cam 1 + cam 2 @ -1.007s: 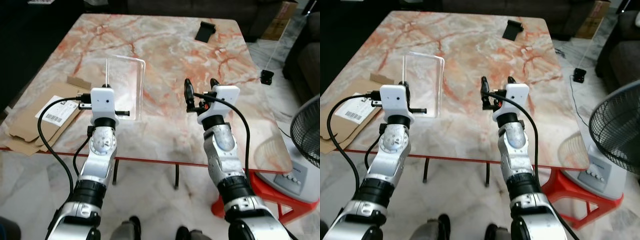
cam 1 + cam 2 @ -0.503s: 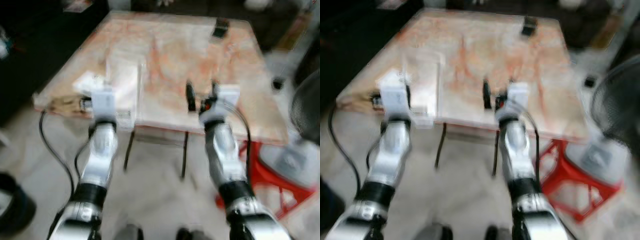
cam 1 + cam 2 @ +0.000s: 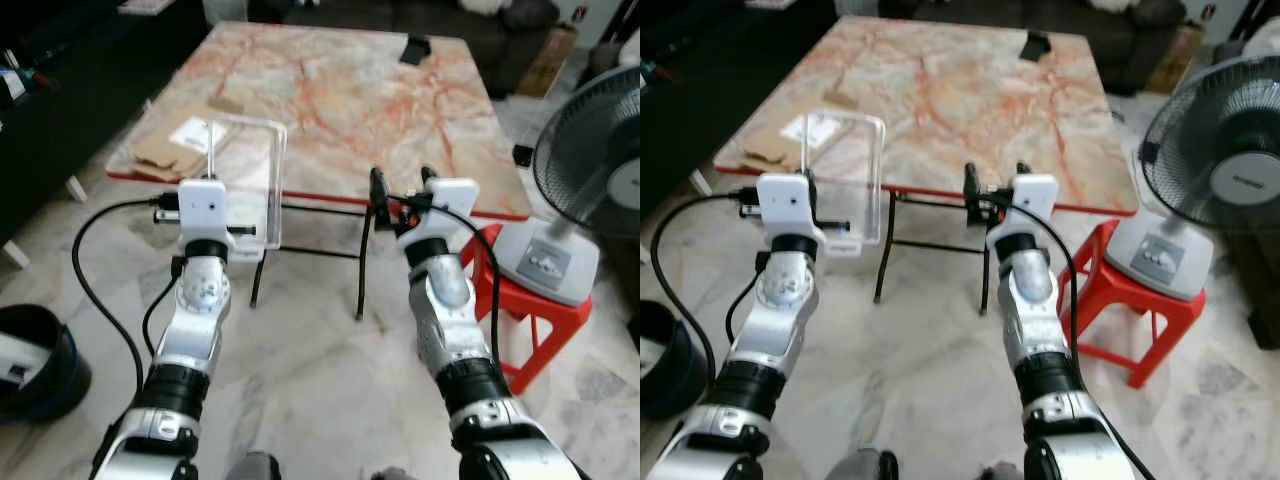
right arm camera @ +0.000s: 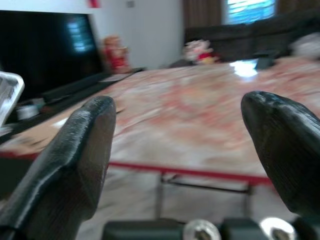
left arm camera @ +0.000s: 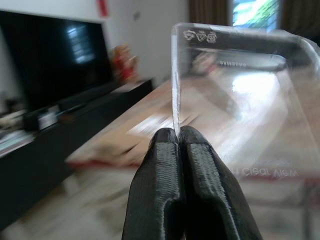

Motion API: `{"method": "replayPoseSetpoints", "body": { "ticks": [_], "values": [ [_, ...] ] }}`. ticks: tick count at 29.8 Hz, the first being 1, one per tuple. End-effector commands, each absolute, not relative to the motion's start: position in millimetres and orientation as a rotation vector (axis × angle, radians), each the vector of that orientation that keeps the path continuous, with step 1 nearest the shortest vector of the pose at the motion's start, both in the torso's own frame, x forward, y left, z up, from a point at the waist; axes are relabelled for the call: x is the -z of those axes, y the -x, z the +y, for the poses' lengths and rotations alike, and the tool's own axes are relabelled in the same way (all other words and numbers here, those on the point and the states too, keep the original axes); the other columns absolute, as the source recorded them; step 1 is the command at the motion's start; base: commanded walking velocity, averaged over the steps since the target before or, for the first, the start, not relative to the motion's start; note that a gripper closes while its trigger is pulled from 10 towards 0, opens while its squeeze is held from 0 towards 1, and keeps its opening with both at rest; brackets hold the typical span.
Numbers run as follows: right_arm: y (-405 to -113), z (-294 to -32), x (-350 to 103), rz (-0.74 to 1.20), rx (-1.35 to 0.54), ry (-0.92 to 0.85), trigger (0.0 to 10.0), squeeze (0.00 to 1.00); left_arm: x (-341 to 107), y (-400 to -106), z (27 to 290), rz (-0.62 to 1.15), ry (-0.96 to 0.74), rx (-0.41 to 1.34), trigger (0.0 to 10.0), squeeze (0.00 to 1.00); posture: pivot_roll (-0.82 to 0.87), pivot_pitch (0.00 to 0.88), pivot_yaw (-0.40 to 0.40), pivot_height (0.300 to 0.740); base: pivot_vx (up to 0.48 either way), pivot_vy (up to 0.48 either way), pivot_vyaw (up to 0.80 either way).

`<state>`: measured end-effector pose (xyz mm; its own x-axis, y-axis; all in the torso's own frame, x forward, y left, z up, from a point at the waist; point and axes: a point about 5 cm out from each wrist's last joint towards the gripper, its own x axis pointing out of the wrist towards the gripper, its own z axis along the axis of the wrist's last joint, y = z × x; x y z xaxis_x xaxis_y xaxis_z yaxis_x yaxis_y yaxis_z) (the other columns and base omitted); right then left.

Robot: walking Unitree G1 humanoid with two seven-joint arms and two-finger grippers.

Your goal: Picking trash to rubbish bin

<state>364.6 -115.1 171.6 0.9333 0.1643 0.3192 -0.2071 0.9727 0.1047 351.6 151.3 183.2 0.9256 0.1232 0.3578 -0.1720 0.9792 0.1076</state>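
My left gripper [image 5: 177, 135] is shut on the edge of a clear plastic packaging tray [image 3: 247, 185], holding it upright in front of me, off the table. The tray [image 5: 245, 100] carries faint printed lettering. My right gripper [image 3: 402, 187] is held up at the same height, open, with nothing between its fingers [image 4: 80, 150]. A dark round rubbish bin [image 3: 32, 362] with something white inside stands on the floor at my lower left, well below and left of the held tray.
The marble table [image 3: 330, 90] stands ahead with flattened cardboard [image 3: 175, 150] at its near left corner and a black object [image 3: 415, 48] at the far side. A white fan [image 3: 590, 150] and a red stool [image 3: 520, 310] stand on my right. Pale tiled floor lies between.
The whole view has pulled back from the table, blurred on the way; more of the floor, bin and fan is in sight. The left gripper still holds the clear tray, the right stays open.
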Motion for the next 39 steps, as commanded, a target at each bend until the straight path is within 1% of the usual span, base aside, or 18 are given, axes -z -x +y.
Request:
{"method": "replayPoseSetpoints", "body": {
  "ticks": [1, 2, 4, 6, 7, 11, 12, 14, 18, 19, 22, 26, 29, 33, 35, 39],
  "values": [
    [-363, -117, -154, -0.242, -0.185, -0.138, 10.0, 0.00, -159, -350, 158, -0.257, -0.158, -0.150, 10.0, 0.00, 0.10, 0.161, -0.029, 0.740, 0.000, 0.000, 0.00],
    [-363, -117, -154, -0.242, -0.185, -0.138, 10.0, 0.00, -159, -350, 158, -0.257, -0.158, -0.150, 10.0, 0.00, 0.10, 0.161, -0.029, 0.740, 0.000, 0.000, 0.00],
    [-360, -120, -132, -0.154, -0.184, -0.146, 10.0, 0.00, -132, -347, 164, -0.143, -0.110, -0.123, 10.0, 0.00, 0.10, 0.164, -0.031, 0.740, 0.000, 0.000, 0.00],
    [-358, -121, -123, -0.113, -0.183, -0.155, 10.0, 0.00, -123, -345, 166, -0.103, -0.098, -0.120, 10.0, 0.00, 0.10, 0.164, -0.031, 0.740, 0.000, 0.000, 0.00],
    [-355, -121, -109, -0.053, -0.187, -0.166, 10.0, 0.00, -110, -342, 171, -0.059, -0.090, -0.124, 10.0, 0.00, 0.11, 0.165, -0.034, 0.740, 0.000, 0.000, 0.00],
    [-351, -121, -97, 0.000, -0.193, -0.175, 10.0, 0.00, -100, -339, 174, -0.021, -0.082, -0.127, 10.0, 0.00, 0.11, 0.165, -0.034, 0.740, 0.000, 0.000, 0.00],
    [-333, -130, -55, 0.180, -0.160, -0.171, 10.0, 0.00, -61, -323, 184, 0.143, -0.113, -0.115, 10.0, 0.00, 0.10, 0.173, -0.039, 0.740, 0.000, 0.000, 0.00],
    [-312, -137, -21, 0.340, -0.134, -0.142, 10.0, 0.00, -28, -304, 195, 0.285, -0.135, -0.116, 10.0, 0.00, 0.10, 0.172, -0.038, 0.740, 0.000, 0.000, 0.00],
    [-273, -148, 23, 0.566, -0.101, -0.082, 10.0, 0.00, 14, -268, 216, 0.503, -0.142, -0.185, 10.0, 0.00, 0.10, 0.176, -0.034, 0.740, 0.000, 0.000, 0.00],
    [-268, -149, 28, 0.594, -0.098, -0.085, 10.0, 0.00, 19, -262, 219, 0.533, -0.146, -0.192, 10.0, 0.00, 0.10, 0.177, -0.034, 0.740, 0.000, 0.000, 0.00],
    [-236, -158, 54, 0.738, -0.077, -0.059, 10.0, 0.00, 45, -227, 233, 0.683, -0.145, -0.248, 10.0, 0.00, 0.10, 0.180, -0.037, 0.740, 0.000, 0.000, 0.00],
    [-214, -164, 68, 0.823, -0.046, -0.064, 10.0, 0.00, 57, -203, 245, 0.757, -0.114, -0.323, 10.0, 0.00, 0.11, 0.180, -0.038, 0.740, 0.000, 0.000, 0.00],
    [-203, -163, 75, 0.870, -0.052, -0.048, 10.0, 0.00, 64, -191, 248, 0.805, -0.112, -0.331, 10.0, 0.00, 0.10, 0.170, -0.030, 0.740, 0.000, 0.000, 0.00],
    [-197, -165, 78, 0.892, -0.044, -0.026, 10.0, 0.00, 71, -181, 244, 0.857, -0.128, -0.314, 10.0, 0.00, 0.10, 0.160, -0.017, 0.740, 0.000, 0.000, 0.00],
    [-195, -165, 79, 0.898, -0.034, -0.048, 10.0, 0.00, 74, -178, 241, 0.875, -0.147, -0.292, 10.0, 0.00, 0.10, 0.158, -0.020, 0.740, 0.000, 0.000, 0.00],
    [-195, -161, 79, 0.896, -0.072, -0.001, 10.0, 0.00, 75, -177, 238, 0.874, -0.150, -0.285, 10.0, 0.00, 0.10, 0.153, -0.025, 0.740, 0.000, 0.000, 0.73]
  ]
}}
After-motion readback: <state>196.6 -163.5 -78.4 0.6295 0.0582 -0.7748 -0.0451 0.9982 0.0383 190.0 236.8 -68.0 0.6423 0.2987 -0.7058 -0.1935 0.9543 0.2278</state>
